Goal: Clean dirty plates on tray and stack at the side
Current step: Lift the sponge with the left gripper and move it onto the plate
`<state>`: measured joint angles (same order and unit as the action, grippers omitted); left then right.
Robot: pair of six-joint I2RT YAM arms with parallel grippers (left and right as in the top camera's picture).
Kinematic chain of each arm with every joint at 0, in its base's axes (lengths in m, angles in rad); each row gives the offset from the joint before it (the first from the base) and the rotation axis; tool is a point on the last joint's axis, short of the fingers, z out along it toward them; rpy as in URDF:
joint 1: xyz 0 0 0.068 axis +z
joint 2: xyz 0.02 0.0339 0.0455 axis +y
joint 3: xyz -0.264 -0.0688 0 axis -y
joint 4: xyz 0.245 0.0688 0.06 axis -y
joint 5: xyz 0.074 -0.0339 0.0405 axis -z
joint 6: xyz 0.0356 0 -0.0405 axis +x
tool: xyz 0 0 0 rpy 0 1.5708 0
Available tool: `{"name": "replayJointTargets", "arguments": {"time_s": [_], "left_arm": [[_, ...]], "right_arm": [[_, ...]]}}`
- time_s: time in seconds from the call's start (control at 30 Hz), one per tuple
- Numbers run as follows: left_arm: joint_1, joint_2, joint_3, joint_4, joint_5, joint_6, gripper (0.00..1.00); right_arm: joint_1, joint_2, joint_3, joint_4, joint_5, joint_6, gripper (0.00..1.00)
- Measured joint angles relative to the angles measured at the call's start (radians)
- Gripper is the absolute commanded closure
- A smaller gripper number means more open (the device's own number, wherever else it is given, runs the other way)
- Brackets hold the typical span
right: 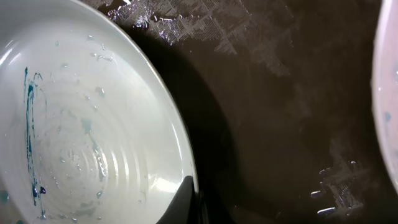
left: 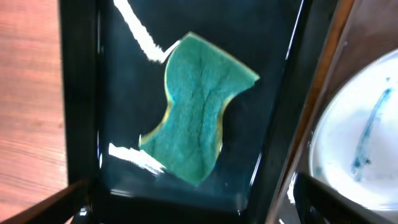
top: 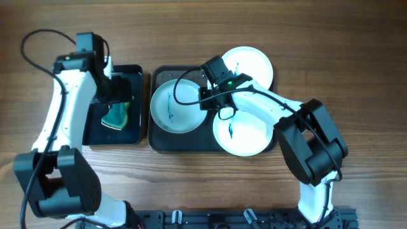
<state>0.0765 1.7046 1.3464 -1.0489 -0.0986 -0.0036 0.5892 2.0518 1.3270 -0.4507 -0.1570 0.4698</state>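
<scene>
Three white plates lie on the dark grey tray (top: pixel 191 141). The left plate (top: pixel 172 105) has blue-green smears. The upper right plate (top: pixel 251 63) overhangs the tray's far rim. The lower right plate (top: pixel 245 133) has a small smear. My right gripper (top: pixel 205 100) is shut on the left plate's right rim. In the right wrist view one finger (right: pixel 189 199) lies over the rim of that wet, smeared plate (right: pixel 81 124). My left gripper (top: pixel 117 89) is open above the green sponge (top: pixel 116 116). Its fingers (left: pixel 199 208) are spread wide above the sponge (left: pixel 196 106).
The sponge lies in a smaller black tray (top: pixel 135 73) left of the large tray, on a wooden table (top: pixel 356 63). The small tray's wet floor (left: pixel 261 37) shows in the left wrist view, with the smeared plate (left: pixel 360 137) at right. Another plate's edge (right: pixel 388 112) shows at the right.
</scene>
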Motion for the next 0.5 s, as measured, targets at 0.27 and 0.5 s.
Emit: {"name": "replayJointTargets", "arguments": {"time_s": [0.27,0.5], "left_arm": [[-0.003,0.000,-0.172,0.232,-0.011,0.038,0.22],[-0.002,0.003,-0.209,0.302,-0.006,0.044,0.18]], "right_arm": [[0.000,0.000,0.000,0.001,0.000,0.000,0.96],[0.000,0.000,0.000,0.002,-0.001,0.000,0.96]]}}
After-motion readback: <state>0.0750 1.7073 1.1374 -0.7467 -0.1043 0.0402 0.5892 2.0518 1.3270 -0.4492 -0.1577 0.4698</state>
